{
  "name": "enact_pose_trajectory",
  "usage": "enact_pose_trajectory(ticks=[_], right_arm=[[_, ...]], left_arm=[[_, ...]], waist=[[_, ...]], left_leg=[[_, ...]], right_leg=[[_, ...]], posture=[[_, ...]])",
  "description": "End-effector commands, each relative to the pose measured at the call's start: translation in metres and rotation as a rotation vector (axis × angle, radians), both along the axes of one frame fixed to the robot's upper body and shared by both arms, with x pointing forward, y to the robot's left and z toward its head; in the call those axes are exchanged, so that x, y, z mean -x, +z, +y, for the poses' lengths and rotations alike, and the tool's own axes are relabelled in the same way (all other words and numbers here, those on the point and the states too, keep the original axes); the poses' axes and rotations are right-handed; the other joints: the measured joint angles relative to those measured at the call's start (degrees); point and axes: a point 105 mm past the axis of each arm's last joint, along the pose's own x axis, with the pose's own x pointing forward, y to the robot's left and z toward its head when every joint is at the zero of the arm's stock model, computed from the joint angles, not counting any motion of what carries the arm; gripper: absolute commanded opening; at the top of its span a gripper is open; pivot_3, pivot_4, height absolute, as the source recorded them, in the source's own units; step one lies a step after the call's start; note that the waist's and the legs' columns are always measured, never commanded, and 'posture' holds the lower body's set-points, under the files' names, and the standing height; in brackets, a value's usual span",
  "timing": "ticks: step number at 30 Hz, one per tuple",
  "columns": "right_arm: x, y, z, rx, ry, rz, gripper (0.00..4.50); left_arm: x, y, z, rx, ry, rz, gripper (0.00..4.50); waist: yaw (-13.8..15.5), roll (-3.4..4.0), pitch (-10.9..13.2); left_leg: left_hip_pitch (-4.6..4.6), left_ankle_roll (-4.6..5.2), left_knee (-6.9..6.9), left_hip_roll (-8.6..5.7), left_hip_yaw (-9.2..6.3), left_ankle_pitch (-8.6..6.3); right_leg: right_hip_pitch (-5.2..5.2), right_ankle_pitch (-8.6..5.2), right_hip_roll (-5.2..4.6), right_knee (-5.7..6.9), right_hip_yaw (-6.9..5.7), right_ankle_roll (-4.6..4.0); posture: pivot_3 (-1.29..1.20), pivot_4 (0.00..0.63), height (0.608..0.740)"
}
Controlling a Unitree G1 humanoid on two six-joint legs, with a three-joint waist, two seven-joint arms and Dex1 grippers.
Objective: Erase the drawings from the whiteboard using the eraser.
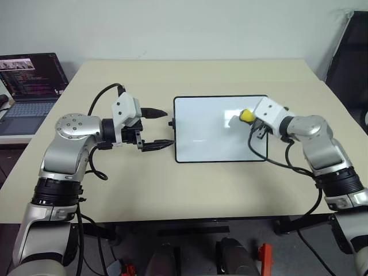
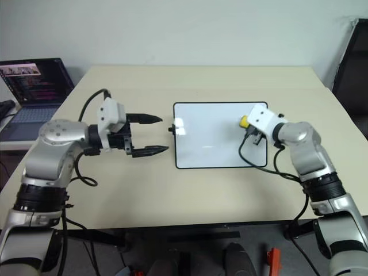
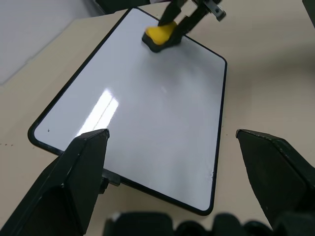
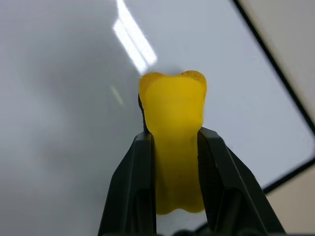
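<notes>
— What are the arms like?
— Silver-grey rounded shells with black ribbed bands at the joints. The left shoulder cap has a ring of small screws.
— And the ends?
— A white box sits on each wrist, black cables loop alongside, and the left gripper (image 1: 156, 127) and right gripper (image 4: 174, 147) have tapered black fingers.
</notes>
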Motion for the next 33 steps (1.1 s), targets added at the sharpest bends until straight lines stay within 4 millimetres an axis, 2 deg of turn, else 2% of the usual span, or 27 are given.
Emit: enact_pose_trajectory(ticks=[1, 8, 12, 15, 21, 23, 24, 26, 28, 29, 32, 33], right_arm=[[-0.002, -0.012, -0.008, 0.014, -0.036, 0.051, 0.80], [-0.025, 0.023, -0.051, -0.004, -0.210, -0.100, 0.80], [-0.027, 0.027, -0.068, -0.014, -0.256, -0.128, 0.78], [-0.023, 0.016, -0.055, -0.013, -0.196, -0.088, 0.78], [-0.006, -0.006, -0.005, -0.029, 0.025, 0.022, 0.78], [-0.001, -0.003, 0.005, -0.059, 0.061, 0.018, 0.78], [-0.002, 0.003, 0.005, -0.080, 0.054, -0.003, 0.78], [-0.002, 0.029, 0.000, -0.163, 0.038, -0.066, 0.78], [0.003, 0.067, -0.009, -0.291, 0.024, -0.144, 0.78], [0.010, 0.093, -0.019, -0.373, 0.017, -0.199, 0.78], [0.028, 0.142, -0.048, -0.521, -0.028, -0.321, 0.78], [0.032, 0.155, -0.071, -0.548, -0.108, -0.377, 0.78]], left_arm=[[0.005, 0.011, 0.001, 0.009, 0.005, -0.045, 4.50], [0.010, 0.008, -0.001, 0.005, 0.010, -0.034, 4.50], [0.015, 0.009, -0.004, -0.001, 0.002, -0.047, 4.50], [0.020, 0.008, -0.004, -0.001, 0.001, -0.048, 4.50], [0.016, 0.009, -0.004, 0.007, 0.008, -0.044, 4.50], [0.013, 0.008, -0.004, 0.007, 0.005, -0.040, 4.50], [0.011, 0.008, -0.004, 0.006, 0.003, -0.039, 4.50], [0.008, 0.011, -0.007, 0.010, -0.013, -0.046, 4.50], [0.006, 0.015, -0.012, 0.024, -0.038, -0.053, 4.50], [0.005, 0.016, -0.016, 0.036, -0.059, -0.052, 4.50], [0.002, 0.018, -0.026, 0.053, -0.100, -0.052, 4.50], [0.001, 0.018, -0.030, 0.057, -0.117, -0.052, 4.50]], waist=[[0.05, 0.00, 0.00], [0.29, -0.01, 0.00], [0.57, -0.02, -0.01], [0.59, -0.02, -0.01], [0.13, -0.03, -0.02], [-0.08, -0.03, -0.02], [-0.12, -0.03, -0.02], [0.07, -0.03, 0.00], [0.48, 0.01, 0.05], [0.68, 0.06, 0.08], [1.56, 0.10, 0.11], [1.95, 0.10, 0.11]], left_leg=[[0.01, 0.01, 0.00, 0.00, -0.01, 0.01], [0.04, 0.04, 0.03, 0.00, 0.02, 0.05], [0.02, 0.06, 0.01, -0.02, 0.01, 0.07], [-0.02, 0.06, -0.02, -0.02, 0.01, 0.07], [0.01, 0.06, -0.03, 0.01, 0.02, 0.07], [0.01, 0.06, -0.04, 0.03, 0.03, 0.07], [0.01, 0.06, -0.05, 0.05, 0.02, 0.07], [-0.01, 0.06, -0.05, 0.03, 0.03, 0.07], [-0.13, 0.06, -0.03, 0.00, 0.01, 0.07], [-0.28, 0.06, -0.02, -0.03, 0.00, 0.07], [-0.85, 0.05, -0.01, -0.08, -0.13, 0.06], [-1.03, 0.05, -0.01, -0.08, -0.13, 0.07]], right_leg=[[0.01, 0.01, 0.00, 0.00, 0.00, 0.02], [0.03, 0.09, -0.01, -0.03, 0.04, 0.07], [0.04, 0.17, -0.02, -0.09, 0.04, -0.03], [0.03, 0.17, -0.02, -0.13, 0.04, -0.04], [0.03, 0.12, -0.01, -0.13, 0.04, 0.04], [0.02, 0.07, 0.01, -0.11, 0.04, 0.09], [0.01, 0.07, 0.02, -0.11, 0.03, 0.10], [-0.02, 0.07, 0.02, -0.09, 0.04, 0.10], [-0.10, 0.08, 0.00, -0.10, 0.03, 0.08], [-0.20, 0.15, -0.02, -0.11, 0.02, -0.01], [-0.66, 0.20, -0.07, -0.09, -0.10, -0.02], [-0.89, 0.21, -0.08, -0.07, -0.10, -0.02]], posture=[[0.00, 0.150, 0.740], [0.00, 0.150, 0.740], [0.00, 0.150, 0.740], [0.00, 0.150, 0.740], [0.00, 0.150, 0.740], [0.00, 0.150, 0.740], [0.00, 0.150, 0.740], [0.00, 0.150, 0.740], [0.00, 0.150, 0.740], [0.00, 0.150, 0.740], [0.00, 0.150, 0.740], [0.00, 0.150, 0.740]])
